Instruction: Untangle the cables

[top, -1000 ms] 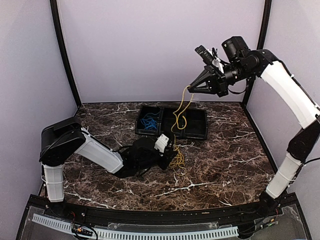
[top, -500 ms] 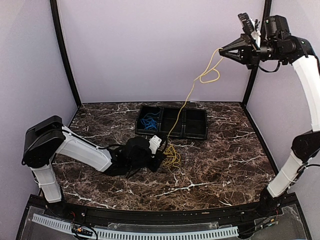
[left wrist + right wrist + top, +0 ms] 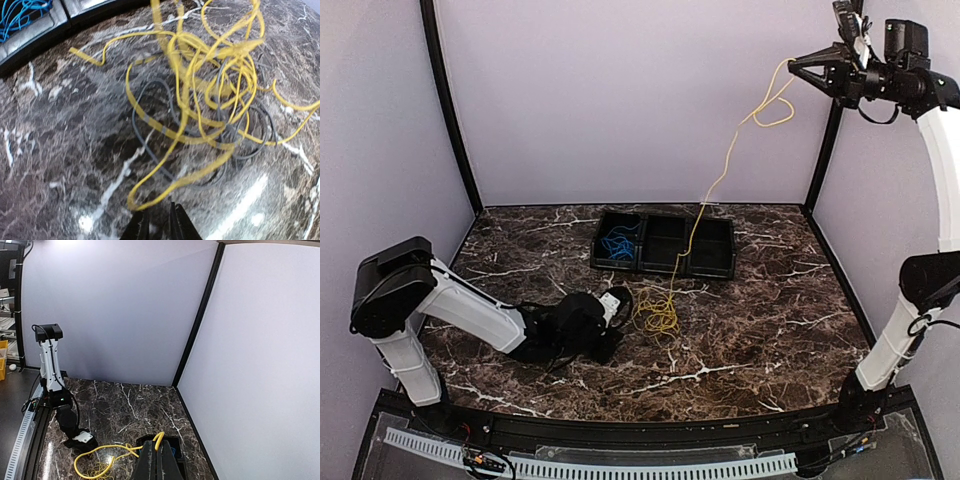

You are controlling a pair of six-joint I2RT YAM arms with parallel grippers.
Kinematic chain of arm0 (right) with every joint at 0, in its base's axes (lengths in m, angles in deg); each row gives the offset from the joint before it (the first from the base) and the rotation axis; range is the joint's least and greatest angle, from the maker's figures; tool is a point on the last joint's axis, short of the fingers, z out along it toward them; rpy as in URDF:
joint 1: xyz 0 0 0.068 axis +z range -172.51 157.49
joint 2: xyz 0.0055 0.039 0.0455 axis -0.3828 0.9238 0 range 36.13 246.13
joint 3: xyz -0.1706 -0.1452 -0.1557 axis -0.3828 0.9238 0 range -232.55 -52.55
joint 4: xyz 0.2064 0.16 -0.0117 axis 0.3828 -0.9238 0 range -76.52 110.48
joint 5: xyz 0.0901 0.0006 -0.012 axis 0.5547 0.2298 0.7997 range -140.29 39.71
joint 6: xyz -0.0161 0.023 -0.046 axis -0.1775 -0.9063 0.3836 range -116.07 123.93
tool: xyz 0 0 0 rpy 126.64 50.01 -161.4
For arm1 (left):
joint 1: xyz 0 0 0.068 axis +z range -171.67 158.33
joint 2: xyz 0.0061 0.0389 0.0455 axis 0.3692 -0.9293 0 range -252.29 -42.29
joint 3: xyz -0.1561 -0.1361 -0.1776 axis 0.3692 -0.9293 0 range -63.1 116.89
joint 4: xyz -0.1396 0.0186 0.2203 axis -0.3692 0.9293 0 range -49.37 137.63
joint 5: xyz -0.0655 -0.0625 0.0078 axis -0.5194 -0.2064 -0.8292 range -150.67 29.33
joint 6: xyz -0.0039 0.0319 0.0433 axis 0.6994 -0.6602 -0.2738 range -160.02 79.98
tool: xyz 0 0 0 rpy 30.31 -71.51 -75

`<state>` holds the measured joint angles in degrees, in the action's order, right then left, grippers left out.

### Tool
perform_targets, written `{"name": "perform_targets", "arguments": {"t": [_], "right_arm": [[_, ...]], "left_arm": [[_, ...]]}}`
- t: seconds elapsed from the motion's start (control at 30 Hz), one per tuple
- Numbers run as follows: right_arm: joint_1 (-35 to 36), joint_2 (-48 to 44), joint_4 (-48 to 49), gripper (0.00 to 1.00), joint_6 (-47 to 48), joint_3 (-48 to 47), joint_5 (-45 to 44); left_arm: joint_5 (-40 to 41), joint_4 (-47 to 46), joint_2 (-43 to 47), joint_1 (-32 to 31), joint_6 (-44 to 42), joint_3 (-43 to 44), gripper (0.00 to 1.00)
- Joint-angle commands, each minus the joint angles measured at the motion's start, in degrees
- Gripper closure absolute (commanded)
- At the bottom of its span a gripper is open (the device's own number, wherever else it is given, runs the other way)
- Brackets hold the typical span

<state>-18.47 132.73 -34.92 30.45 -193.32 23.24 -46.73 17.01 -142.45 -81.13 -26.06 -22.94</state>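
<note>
— What is the right gripper [image 3: 798,67] doing?
— Its fingers are pinched together on the yellow cable [image 3: 722,170], high above the table's back right corner. From there the cable makes one loop in the air. It then runs down in a long line, passing over the tray [image 3: 665,269] in the top view, to a tangle [image 3: 656,314] on the table [image 3: 770,320].
— And the left gripper [image 3: 157,227]?
— It is low on the table, just left of the tangle and pointing at it. Its fingers are nearly closed, with only a thin gap, and I see nothing between them.
— What is in the tangle?
— Mostly yellow loops, blurred in the left wrist view. They lie over and through a grey cable [image 3: 150,107] that curls flat on the stone.
— Any others?
— A blue cable [image 3: 616,243] lies bunched in the tray's left compartment, apart from the tangle
</note>
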Motion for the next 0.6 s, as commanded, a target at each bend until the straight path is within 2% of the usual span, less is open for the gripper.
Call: {"name": "perform_targets", "arguments": {"t": [0.0, 0.07, 0.17, 0.23, 0.27, 0.3, 0.33, 0.37, 0.47, 0.57], "right_arm": [[-6.5, 0.3, 14.5, 1.0, -12.4, -4.7, 3.8], [-9.4, 0.4, 23.5, 1.0, -21.1, -3.6, 7.3], [-10.6, -0.1, 43.6, 1.0, -41.6, 2.0, 13.2], [-10.5, -1.1, 66.8, 1.0, -61.3, 9.5, 16.3], [-10.5, -1.6, 84.0, 1.0, -74.9, 14.6, 16.9], [-10.5, -1.7, 107.3, 1.0, -87.8, 18.8, 17.0], [-10.4, -1.5, 117.0, 1.0, -95.9, 21.1, 17.0], [-10.1, -1.5, 117.6, 1.0, -97.4, 22.5, 17.2], [-9.8, -4.3, 107.7, 1.0, -90.2, 29.0, 16.4], [-9.8, -6.0, 102.8, 1.0, -87.9, 36.0, 13.8]], "left_arm": [[-0.9, 1.6, 4.3, 0.0, 4.0, -5.2, 0.84], [-0.4, 1.1, 5.2, 0.0, 4.4, -6.3, 0.85], [0.9, 1.3, 6.5, -0.1, 3.1, -5.9, 0.85], [1.9, 1.6, 7.6, -0.1, 1.9, -4.2, 0.78], [1.7, 1.7, 8.1, -0.2, 1.4, -2.7, 0.68], [1.0, 0.8, 9.1, -0.4, 0.1, -2.0, 0.64], [0.7, -0.1, 9.8, -0.6, -1.5, -0.6, 0.56], [0.1, -2.3, 10.1, -1.0, -2.4, 0.2, 0.53], [-1.3, -5.3, 8.8, -1.4, -4.8, 6.1, 0.4], [-4.8, -5.2, 4.8, -1.7, -6.6, 15.6, 0.37]]}}
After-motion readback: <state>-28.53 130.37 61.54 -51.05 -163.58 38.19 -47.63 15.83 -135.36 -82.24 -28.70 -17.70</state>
